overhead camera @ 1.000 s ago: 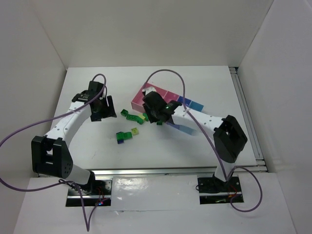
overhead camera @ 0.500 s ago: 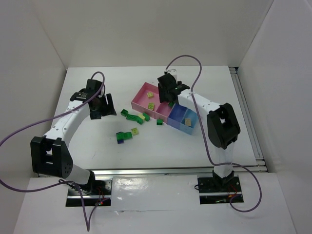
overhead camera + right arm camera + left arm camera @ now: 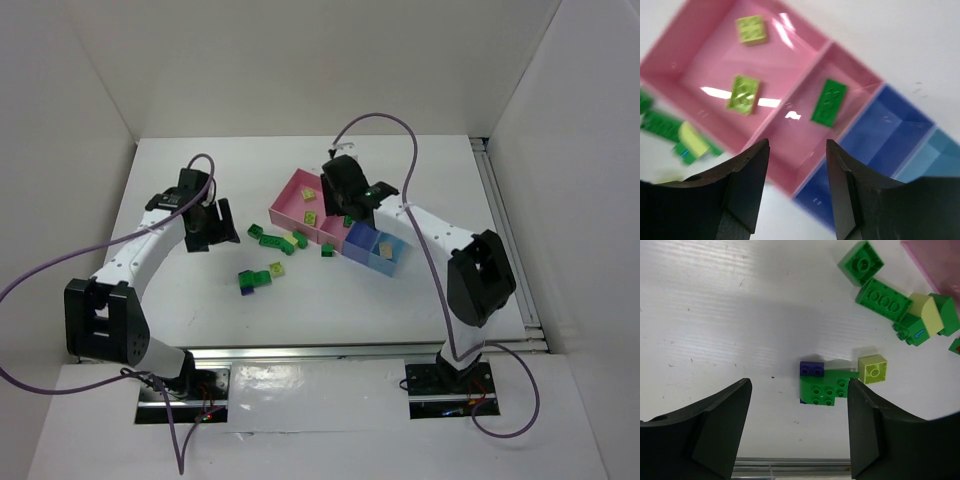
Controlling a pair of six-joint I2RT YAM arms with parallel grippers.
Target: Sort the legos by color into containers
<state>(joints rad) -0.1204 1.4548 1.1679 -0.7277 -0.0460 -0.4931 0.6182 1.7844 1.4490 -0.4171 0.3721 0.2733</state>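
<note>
Two lime legos (image 3: 743, 94) lie in the pink container (image 3: 710, 57), green lego (image 3: 829, 102) in the next.

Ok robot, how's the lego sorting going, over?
Left pincer, right pincer open, empty. Green lego in second pink bin. Other legos loose on table. Nothing blocking.

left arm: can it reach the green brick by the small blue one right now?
Probably yes. The left gripper is open, the green brick shows between its fingers in the wrist view, nothing over it. The lime brick beside it may get nudged.
</note>
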